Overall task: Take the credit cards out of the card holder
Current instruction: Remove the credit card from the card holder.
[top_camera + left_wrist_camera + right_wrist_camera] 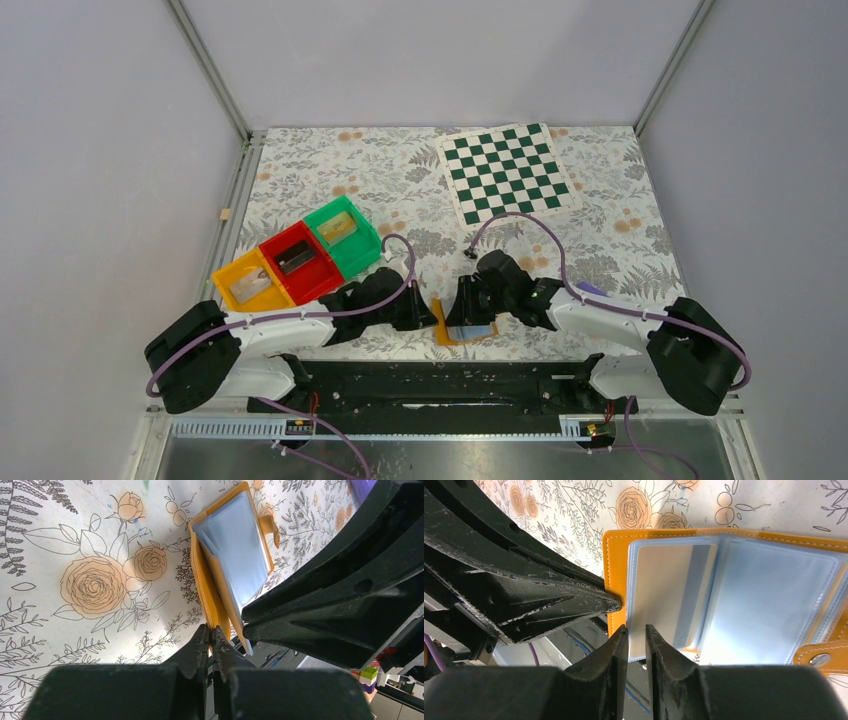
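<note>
At the lower centre, the left claw (212, 636) pinches the orange cover of the open pale-blue card holder (235, 550), while the right claw (636, 637), slightly open, straddles its near plastic sleeve edge.

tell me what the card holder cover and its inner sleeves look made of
Cover: looks like orange-tan leather or faux leather, matte, with white stitching along the edge and a snap tab; which one can't be told. Sleeves: clear soft plastic, probably vinyl, matte, with welded seams around each pocket.
</note>
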Controlling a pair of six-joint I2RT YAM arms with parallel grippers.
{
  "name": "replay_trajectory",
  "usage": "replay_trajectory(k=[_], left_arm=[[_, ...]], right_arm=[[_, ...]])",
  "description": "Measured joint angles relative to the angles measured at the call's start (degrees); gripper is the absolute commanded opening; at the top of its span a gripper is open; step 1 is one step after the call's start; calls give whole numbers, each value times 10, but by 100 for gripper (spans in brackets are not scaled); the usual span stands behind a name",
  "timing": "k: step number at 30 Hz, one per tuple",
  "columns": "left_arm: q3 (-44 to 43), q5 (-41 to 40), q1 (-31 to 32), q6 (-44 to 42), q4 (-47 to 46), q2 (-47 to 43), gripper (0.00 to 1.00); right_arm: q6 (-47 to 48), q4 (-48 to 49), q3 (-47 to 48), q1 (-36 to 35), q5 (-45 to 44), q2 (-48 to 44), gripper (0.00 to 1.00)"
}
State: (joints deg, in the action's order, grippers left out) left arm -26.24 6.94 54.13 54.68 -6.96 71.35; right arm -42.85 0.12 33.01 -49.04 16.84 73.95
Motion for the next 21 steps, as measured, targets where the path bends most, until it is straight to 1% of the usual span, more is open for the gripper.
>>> replay_trajectory(k=[5, 10, 16, 21], left_arm=[[0, 0, 0, 0, 0, 0, 0], [0, 0, 0, 0, 0, 0, 0], [0, 0, 0, -1, 0, 0, 0], [0, 0, 0, -2, 0, 0, 0]], right_arm=[[6, -10, 0, 0, -13, -7, 23], [10, -20, 0, 0, -24, -7, 29], [16, -41, 0, -1, -48, -22, 32], [24, -58, 0, -1, -69, -40, 33]])
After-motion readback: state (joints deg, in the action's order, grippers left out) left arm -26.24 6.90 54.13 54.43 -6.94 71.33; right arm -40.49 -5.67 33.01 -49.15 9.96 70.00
